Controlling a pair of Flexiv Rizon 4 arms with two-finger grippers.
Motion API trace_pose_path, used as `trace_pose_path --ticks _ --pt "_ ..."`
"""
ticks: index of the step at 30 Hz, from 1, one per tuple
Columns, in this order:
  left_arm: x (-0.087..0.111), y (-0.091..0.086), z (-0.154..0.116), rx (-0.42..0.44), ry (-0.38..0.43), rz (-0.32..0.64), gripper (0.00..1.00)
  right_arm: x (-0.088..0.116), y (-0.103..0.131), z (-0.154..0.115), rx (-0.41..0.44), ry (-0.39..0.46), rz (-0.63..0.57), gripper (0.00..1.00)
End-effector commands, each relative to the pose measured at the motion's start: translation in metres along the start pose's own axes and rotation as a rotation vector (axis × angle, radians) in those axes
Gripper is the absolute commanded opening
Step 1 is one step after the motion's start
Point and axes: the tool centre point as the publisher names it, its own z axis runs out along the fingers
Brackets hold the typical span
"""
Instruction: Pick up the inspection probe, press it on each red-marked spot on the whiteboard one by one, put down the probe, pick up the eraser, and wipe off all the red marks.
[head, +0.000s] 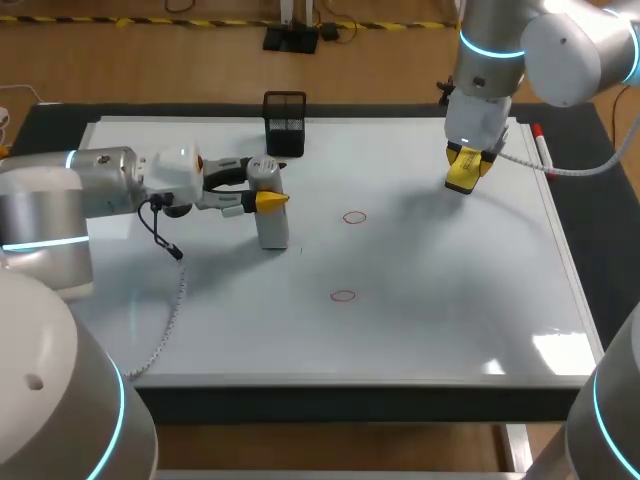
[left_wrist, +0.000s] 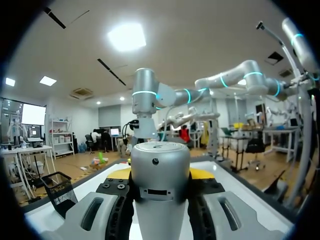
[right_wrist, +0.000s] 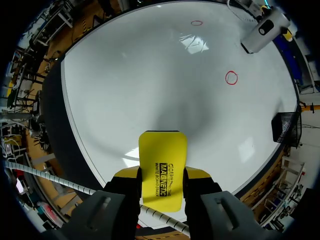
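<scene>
The inspection probe (head: 270, 212), a grey-white cylinder, stands upright on the whiteboard (head: 440, 300) left of centre. My left gripper (head: 270, 198) is shut on its upper part; in the left wrist view the probe (left_wrist: 160, 170) fills the gap between the fingers of the left gripper (left_wrist: 160, 175). Two red rings are drawn on the board: one (head: 354, 217) to the right of the probe, one (head: 343, 295) nearer the front. My right gripper (head: 466, 172) hangs over the back right of the board, shut on the yellow eraser (right_wrist: 162, 167). The right wrist view shows both rings (right_wrist: 231, 77) (right_wrist: 197, 23) ahead of the right gripper (right_wrist: 161, 176).
A black mesh basket (head: 285, 123) stands at the board's back edge, behind the probe. A red-capped marker (head: 541, 148) lies along the right edge. Cables trail from both wrists over the board.
</scene>
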Motion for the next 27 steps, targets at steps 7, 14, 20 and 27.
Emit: trace_pose_path --ticks 7,14,20,27 --pt "-0.002 -0.002 0.000 -0.001 -0.008 0.003 0.00 0.001 0.000 -0.001 0.002 0.002 -0.002 0.00" --pt "-0.010 -0.017 -0.003 0.005 -0.021 -0.018 0.00 0.001 0.000 -0.001 0.002 0.002 -0.002 0.00" --pt "-0.022 -0.030 -0.014 0.004 -0.026 -0.027 0.00 0.001 0.000 -0.001 0.002 0.002 -0.002 0.00" --pt "-0.041 -0.044 -0.042 -0.008 -0.083 -0.025 0.00 0.001 0.000 -0.001 0.002 0.002 -0.002 0.00"
